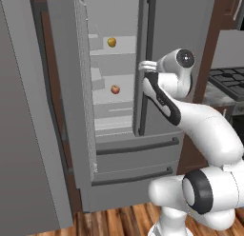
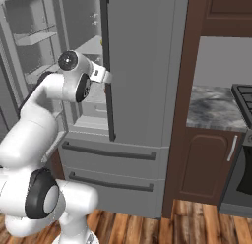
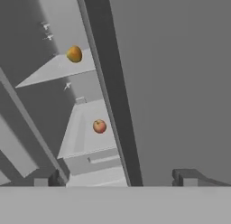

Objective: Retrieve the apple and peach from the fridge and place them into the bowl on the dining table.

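The fridge stands with its left door swung open and its right door shut. On an upper shelf inside lies the yellow-orange peach. One shelf lower rests the red apple. My gripper is open and empty, held in front of the shut door's dark bar handle, well short of both fruits. The white hand shows at the shut door's inner edge. The bowl and the dining table are out of view.
The open left door juts out on the left. Two lower drawers sit below the opening. Right of the fridge are a dark brown cabinet, a stone counter and a stove.
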{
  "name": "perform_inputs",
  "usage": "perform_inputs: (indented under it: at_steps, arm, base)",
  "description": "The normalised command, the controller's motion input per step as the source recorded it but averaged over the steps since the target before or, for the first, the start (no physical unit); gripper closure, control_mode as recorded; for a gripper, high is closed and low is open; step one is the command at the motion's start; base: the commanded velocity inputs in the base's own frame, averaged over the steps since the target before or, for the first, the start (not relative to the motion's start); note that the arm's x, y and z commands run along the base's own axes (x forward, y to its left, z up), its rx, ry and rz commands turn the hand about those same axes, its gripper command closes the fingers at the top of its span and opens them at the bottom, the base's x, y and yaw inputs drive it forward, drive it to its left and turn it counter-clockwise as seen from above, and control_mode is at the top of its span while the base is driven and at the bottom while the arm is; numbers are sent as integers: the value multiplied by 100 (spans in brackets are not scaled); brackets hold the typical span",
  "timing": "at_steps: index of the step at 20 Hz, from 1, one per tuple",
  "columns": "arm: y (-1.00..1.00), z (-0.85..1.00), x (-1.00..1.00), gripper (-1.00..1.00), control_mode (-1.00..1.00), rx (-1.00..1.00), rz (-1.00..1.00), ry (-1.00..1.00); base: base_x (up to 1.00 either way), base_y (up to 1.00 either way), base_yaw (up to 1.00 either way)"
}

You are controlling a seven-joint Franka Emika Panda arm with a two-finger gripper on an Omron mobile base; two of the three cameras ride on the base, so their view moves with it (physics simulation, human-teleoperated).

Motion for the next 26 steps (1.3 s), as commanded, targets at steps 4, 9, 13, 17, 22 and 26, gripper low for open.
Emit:
perform_inputs:
  at_steps: [4,9,13,17,22,26]
  arm:
    - [0,-29,61,-100,-100,0,5,-20]
    - [-9,-9,62,-100,-100,0,0,-3]
    - [-21,-2,57,-100,-100,0,0,0]
    - [-19,0,59,-100,-100,0,0,0]
    - [-4,0,68,-100,-100,0,0,0]
    - [0,0,77,-100,-100,0,0,3]
  base:
    - [0,0,0]
    - [0,0,0]
    - [0,0,0]
    - [0,0,0]
    - [0,0,0]
    - [0,0,0]
